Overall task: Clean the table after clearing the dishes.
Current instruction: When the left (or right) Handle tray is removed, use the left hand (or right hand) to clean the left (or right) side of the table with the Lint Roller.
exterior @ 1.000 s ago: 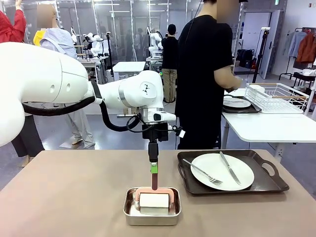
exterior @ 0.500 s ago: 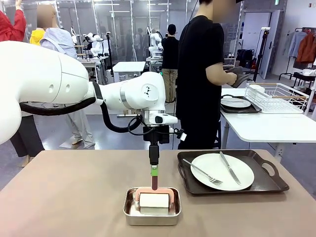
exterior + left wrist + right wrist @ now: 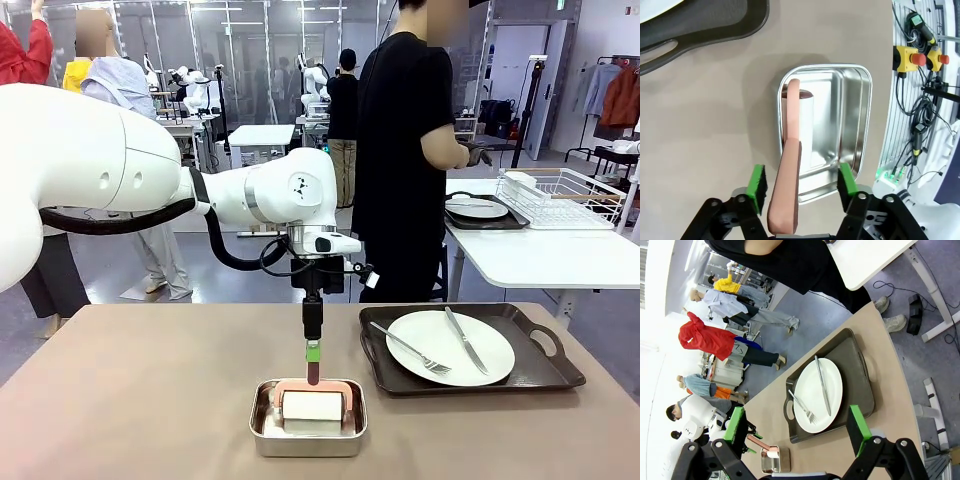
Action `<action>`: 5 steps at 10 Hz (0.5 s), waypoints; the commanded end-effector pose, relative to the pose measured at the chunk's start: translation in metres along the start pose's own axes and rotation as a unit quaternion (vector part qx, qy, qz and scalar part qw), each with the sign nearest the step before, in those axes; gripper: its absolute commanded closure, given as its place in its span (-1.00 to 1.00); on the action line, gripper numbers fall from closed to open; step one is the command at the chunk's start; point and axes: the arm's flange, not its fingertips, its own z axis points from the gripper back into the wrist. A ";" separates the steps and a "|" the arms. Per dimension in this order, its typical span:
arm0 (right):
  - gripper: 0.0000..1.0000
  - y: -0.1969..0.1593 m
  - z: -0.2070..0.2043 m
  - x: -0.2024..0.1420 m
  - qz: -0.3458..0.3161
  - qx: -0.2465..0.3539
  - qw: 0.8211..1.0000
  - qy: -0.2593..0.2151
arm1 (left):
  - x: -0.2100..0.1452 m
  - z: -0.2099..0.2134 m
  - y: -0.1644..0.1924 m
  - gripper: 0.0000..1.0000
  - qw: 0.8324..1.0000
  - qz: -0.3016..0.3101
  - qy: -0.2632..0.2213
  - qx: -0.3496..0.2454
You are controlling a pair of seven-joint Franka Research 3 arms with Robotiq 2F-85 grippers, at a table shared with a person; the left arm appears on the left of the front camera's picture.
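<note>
Hovering left gripper [image 3: 801, 181]: straight above the small rectangular steel pan [image 3: 262, 440], pointing down; green pads apart, one on each side of the handle, a thin gap at one pad and a wider gap at the other; nothing clamped.
Pan contents: white roller [image 3: 310, 408] lying inside, with a salmon-pink handle [image 3: 791, 130] rising from it to between the pads.
Right gripper [image 3: 796, 424]: pads spread wide, nothing between them; raised above the table, well away from the pan on its tray side.
Table [image 3: 130, 400]: plain matte brownish-taupe top; pan near the robot-side edge, about mid-width; wide bare stretch left of the pan out to the left edge; more bare top beyond the pan up to the far edge.
Tray [image 3: 545, 372]: dark brown, rectangular, handled; just right of the pan and a little beyond it, with a narrow bare strip between; outer handle close to the table's right edge.
Dishes: round white plate [image 3: 440, 335] on that tray, with a metal fork [image 3: 410, 350] and metal knife [image 3: 466, 340] lying on it.
Person [image 3: 400, 150]: in black, standing past the far edge beyond the pan, turned toward the right.
Smaller white table [image 3: 540, 255]: far right of the pan, separated by open floor; holding a second dark tray [image 3: 500, 222] with a white plate [image 3: 480, 209], beside a white wire rack [image 3: 560, 195].
</note>
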 end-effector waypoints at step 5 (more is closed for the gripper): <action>-1.00 0.002 0.002 -0.001 0.005 0.005 1.000 -0.001 | -0.005 0.000 -0.006 0.72 1.000 0.010 0.007 0.005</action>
